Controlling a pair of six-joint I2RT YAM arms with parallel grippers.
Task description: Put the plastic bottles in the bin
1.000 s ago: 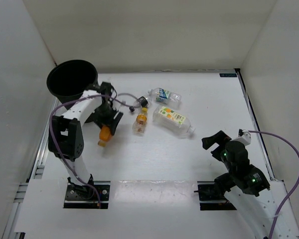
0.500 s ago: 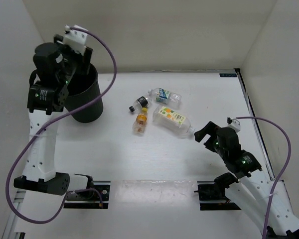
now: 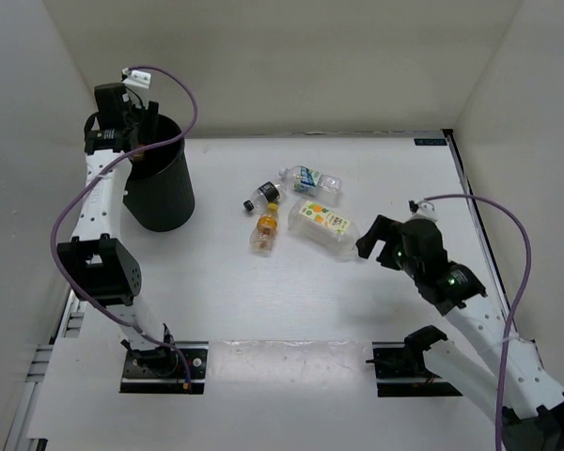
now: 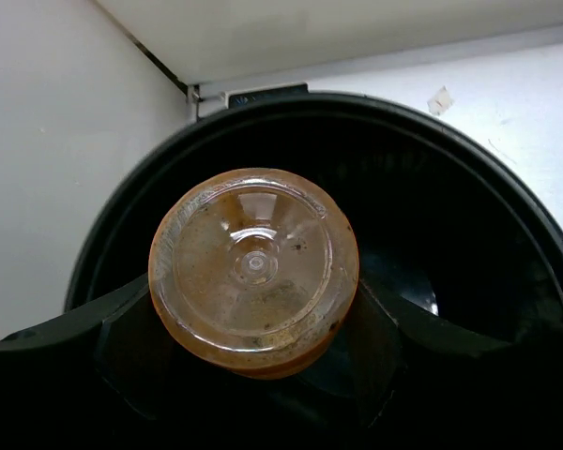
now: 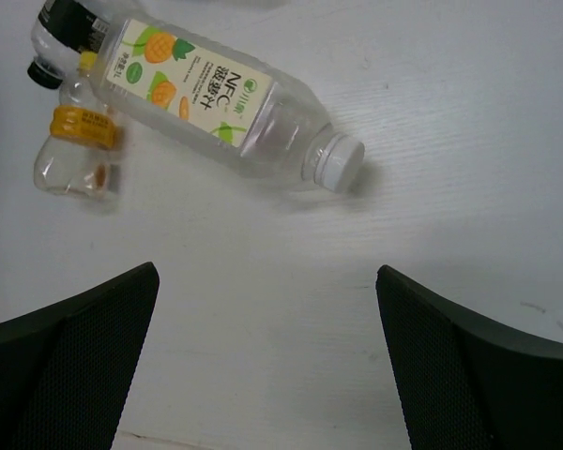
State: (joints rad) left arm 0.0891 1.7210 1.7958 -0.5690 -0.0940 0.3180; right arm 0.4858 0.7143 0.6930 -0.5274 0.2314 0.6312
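**Left hand** [image 4: 253, 323]: clamped on an orange-tinted bottle [image 4: 253, 267], base toward the wrist camera, above the mouth of the bin [image 3: 162, 202], which stands at the counter's [image 3: 263, 310] 10 o'clock.

**Right hand** [image 5: 267, 366]: fingers apart, hovering at 4 o'clock of the white-capped bottle [image 5: 230, 108].

**Mid-counter:** the blue-labelled bottle [image 3: 310, 178], black-capped bottle [image 3: 260, 195] and orange-capped bottle [image 3: 265, 230] lie close by.

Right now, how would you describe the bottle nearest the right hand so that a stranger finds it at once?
On the white table, right of the black bin, four bottles lie in a cluster. Take the largest bottle, on the side toward the right hand. Only it carries a label with oranges and green leaves.
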